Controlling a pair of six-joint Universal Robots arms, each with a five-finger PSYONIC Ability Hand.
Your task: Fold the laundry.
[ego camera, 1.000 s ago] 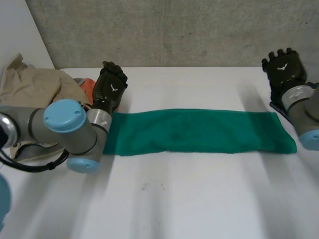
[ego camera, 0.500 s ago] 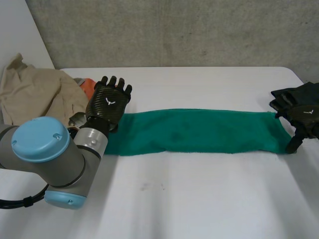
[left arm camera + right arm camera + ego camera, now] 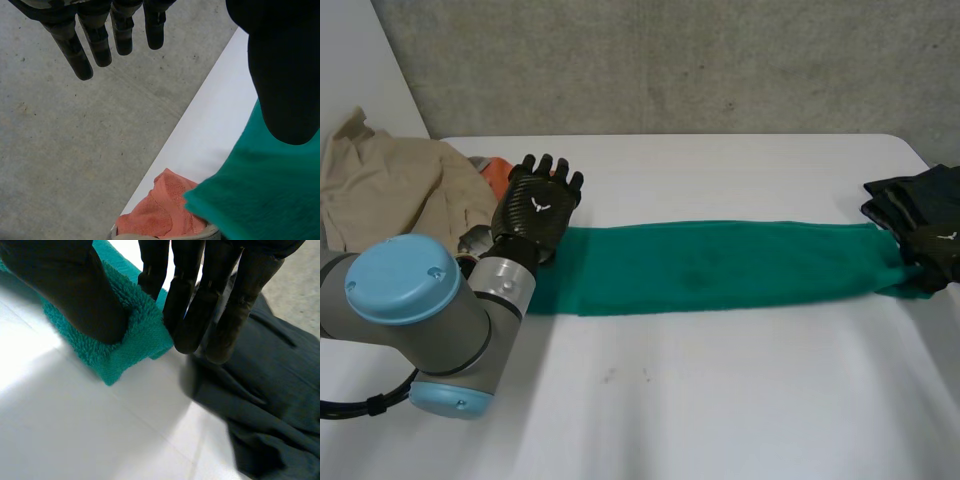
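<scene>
Two hands are tending one long green terry towel (image 3: 720, 268): right hand (image 3: 70, 290) is pinching its end corner, thumb against fingers (image 3: 187, 300); left hand (image 3: 538, 207) is hovering straight-fingered over the opposite end. Pinch looks shallow, risking slipping mid-fold.

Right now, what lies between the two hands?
The towel, a long strip flat on the table, runs from the left hand to the right hand, which pinches its end; the head view shows it.

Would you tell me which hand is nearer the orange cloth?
Left. The left hand is beside the orange cloth, at one end of the green towel; the right hand pinches its opposite end, far away.
</scene>
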